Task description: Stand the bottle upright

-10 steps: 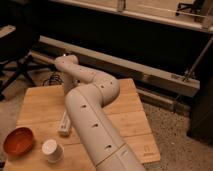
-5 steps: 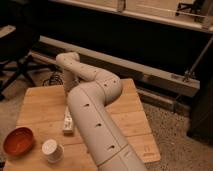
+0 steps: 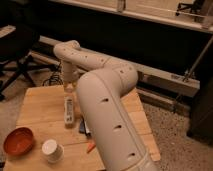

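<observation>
The bottle is a slim whitish plastic bottle. It hangs upright above the wooden table. My gripper hangs from the arm's wrist, closed on the bottle's top end. The big white arm fills the middle of the view and hides the table behind it.
An orange-red bowl sits at the table's front left. A white round cup stands beside it. A dark flat packet and an orange carrot lie by the arm. A black chair stands at the far left.
The arm has risen, with its gripper closed on the bottle's top end. The bottle now hangs upright above the table.
</observation>
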Controlling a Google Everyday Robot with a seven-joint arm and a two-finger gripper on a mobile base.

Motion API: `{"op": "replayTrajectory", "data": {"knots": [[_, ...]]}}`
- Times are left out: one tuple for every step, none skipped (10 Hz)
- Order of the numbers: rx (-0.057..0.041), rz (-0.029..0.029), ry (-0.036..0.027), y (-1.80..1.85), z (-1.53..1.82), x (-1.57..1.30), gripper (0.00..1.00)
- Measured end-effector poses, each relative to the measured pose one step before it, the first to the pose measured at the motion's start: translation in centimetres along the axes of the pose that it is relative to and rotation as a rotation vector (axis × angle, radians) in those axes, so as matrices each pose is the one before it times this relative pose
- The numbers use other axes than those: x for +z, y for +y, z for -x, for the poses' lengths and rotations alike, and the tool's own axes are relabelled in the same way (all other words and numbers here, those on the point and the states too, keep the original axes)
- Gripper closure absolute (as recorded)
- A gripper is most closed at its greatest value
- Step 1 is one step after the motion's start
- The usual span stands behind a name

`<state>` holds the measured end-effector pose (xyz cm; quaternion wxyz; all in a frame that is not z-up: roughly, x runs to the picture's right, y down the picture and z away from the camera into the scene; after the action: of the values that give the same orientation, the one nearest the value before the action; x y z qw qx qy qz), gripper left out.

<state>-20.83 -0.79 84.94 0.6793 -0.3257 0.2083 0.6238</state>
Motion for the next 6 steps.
{"op": "replayTrajectory", "data": {"knots": [[-0.02413,0.00006,-0.06722,0.174,-1.145,-1.4,0.91],[-0.01445,0.00112,-0.04224,0.279,-0.73,-0.793,0.91],[-0.01698,-0.00215,-0.05407,0.23,-1.059,-0.946,0.91],[-0.01236,-0.00438,-0.05573,0.074,-0.826,-1.04,0.91],[-0.01628,-0.00134,-0.06209,0.178,-0.867,-1.078,0.91],[-0.01563,-0.0002,-0.04404,0.21,-0.742,-0.744,0.91]]}}
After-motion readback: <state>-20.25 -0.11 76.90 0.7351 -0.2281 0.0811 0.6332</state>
